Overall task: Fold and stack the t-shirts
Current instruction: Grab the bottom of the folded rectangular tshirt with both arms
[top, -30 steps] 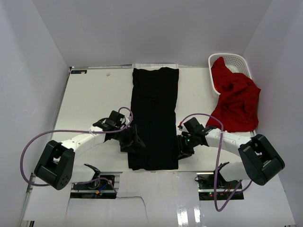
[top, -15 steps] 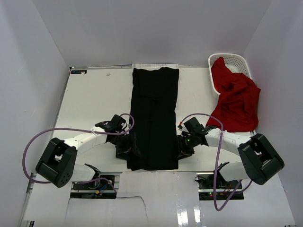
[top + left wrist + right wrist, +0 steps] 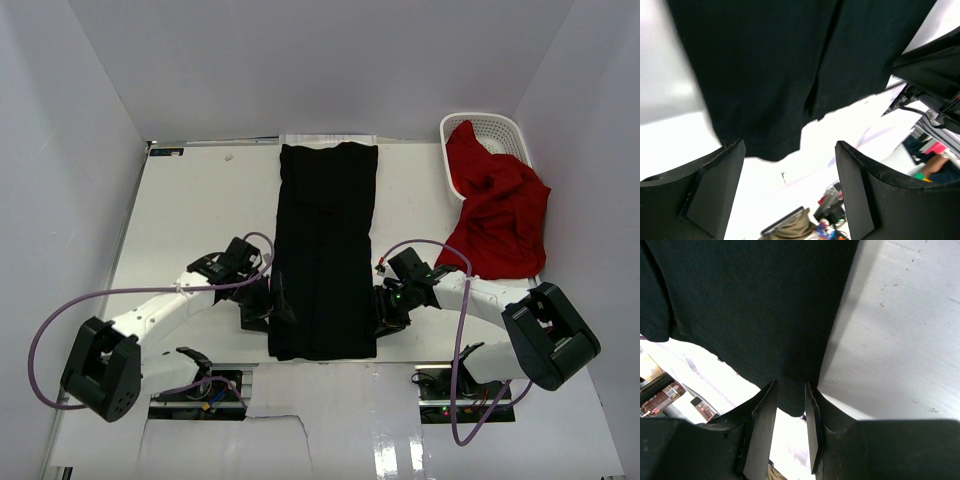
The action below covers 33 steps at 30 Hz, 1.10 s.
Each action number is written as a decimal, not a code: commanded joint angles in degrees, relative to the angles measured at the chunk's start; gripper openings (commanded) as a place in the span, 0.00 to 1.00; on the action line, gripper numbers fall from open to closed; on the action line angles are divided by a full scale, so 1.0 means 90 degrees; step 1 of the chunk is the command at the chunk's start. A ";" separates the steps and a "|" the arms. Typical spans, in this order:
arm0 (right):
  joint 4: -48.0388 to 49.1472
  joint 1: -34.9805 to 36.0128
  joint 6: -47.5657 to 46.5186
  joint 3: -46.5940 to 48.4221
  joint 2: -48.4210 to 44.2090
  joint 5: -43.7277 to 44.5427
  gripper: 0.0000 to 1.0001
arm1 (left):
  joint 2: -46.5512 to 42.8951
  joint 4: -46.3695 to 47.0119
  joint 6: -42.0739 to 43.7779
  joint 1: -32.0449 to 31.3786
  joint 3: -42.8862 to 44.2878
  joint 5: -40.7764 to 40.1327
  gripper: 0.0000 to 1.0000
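The left tool [image 3: 266,310] hovers above the white table [image 3: 200,210], at the near left corner of the black t-shirt [image 3: 327,250]. Its jaws stand wide. In the left wrist view the shirt's near hem lies just ahead of the two fingers [image 3: 715,190], not between them.

The black t-shirt lies flat in the middle of the table as a long narrow strip, running from the far edge to the near edge.

At the shirt's near right corner the right tool [image 3: 385,318] is narrow, its fingers [image 3: 812,410] pinching the hem.

At the far right the red t-shirt [image 3: 500,210] is crumpled, partly in the white lattice basket [image 3: 505,128] and spilling over its near rim onto the table.
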 commanded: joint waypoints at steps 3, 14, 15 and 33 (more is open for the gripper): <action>-0.0409 -0.0034 -0.0356 -0.0154 0.0113 0.1008 0.36 | -0.1332 0.0056 -0.1407 -0.0021 -0.1269 0.0135 0.83; -0.0419 -0.0024 -0.0327 -0.0164 -0.0024 0.0940 0.36 | -0.2254 0.0232 -0.2327 -0.0031 -0.2238 -0.0187 0.83; -0.0428 -0.0044 -0.0327 -0.0164 -0.0034 0.0940 0.36 | -0.2175 0.0300 -0.2346 -0.0031 -0.2257 -0.0197 0.83; -0.0477 -0.0034 -0.0307 -0.0223 -0.0171 0.0989 0.36 | -0.2037 0.1639 -0.3596 -0.0031 -0.2961 -0.0061 0.82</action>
